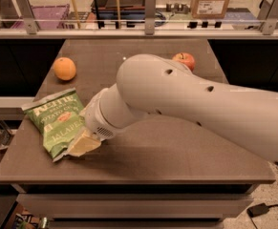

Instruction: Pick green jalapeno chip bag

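The green jalapeno chip bag (52,119) lies flat near the front left corner of the dark table (176,161), with white lettering and a small red emblem. My gripper (83,144) reaches down from the big white arm (186,99) and rests at the bag's lower right edge, its cream-coloured fingers (86,143) over that corner of the bag. The bag lies on the table surface.
An orange (64,68) sits at the back left of the table. A red apple (184,60) sits at the back, partly behind my arm. A rail with boxes and bins (148,18) runs behind the table. The table's front edge is close to the bag.
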Available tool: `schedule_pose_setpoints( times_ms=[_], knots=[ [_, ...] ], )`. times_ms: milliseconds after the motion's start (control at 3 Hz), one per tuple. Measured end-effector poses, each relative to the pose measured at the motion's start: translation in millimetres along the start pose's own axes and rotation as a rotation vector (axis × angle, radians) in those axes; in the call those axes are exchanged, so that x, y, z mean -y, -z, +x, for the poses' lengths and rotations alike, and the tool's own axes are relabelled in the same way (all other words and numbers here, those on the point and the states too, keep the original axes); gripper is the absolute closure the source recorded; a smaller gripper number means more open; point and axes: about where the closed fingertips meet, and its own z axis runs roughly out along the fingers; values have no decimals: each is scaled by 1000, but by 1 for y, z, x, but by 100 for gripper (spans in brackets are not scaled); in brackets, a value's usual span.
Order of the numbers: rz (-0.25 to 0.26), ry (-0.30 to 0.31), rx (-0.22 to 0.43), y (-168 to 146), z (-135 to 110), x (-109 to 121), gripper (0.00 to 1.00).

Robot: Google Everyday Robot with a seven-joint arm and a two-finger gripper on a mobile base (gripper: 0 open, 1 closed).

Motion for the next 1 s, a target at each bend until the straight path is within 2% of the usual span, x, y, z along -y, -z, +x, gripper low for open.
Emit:
schedule_pose_setpoints(
  times_ms=[667, 1000],
  knots=[
    [1, 7, 0, 1, -3, -2, 85],
    [2, 11, 0, 1, -4, -3, 100]
  ],
)
